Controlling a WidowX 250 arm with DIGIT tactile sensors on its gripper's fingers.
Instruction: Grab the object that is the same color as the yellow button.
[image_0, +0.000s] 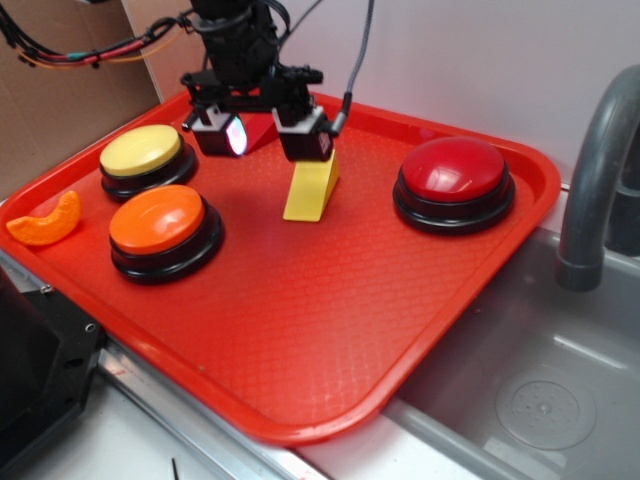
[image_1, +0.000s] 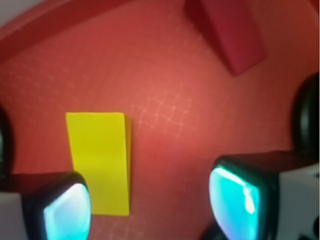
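On the large red plastic tray (image_0: 300, 330), the round pale-yellow push button (image_0: 142, 152) sat far left. The black gripper (image_0: 262, 138) hovered with jaws wide; the small yellow plastic wedge (image_0: 310, 188) apparently lay under one finger, so centring seemed next.

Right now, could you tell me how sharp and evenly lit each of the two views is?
Exterior view: sharp, even light, soft shadows beneath the yellow wedge. Wrist view: soft all over; the end effector fingertips are blurred and glow cyan, and the dark red wedge is hazy.
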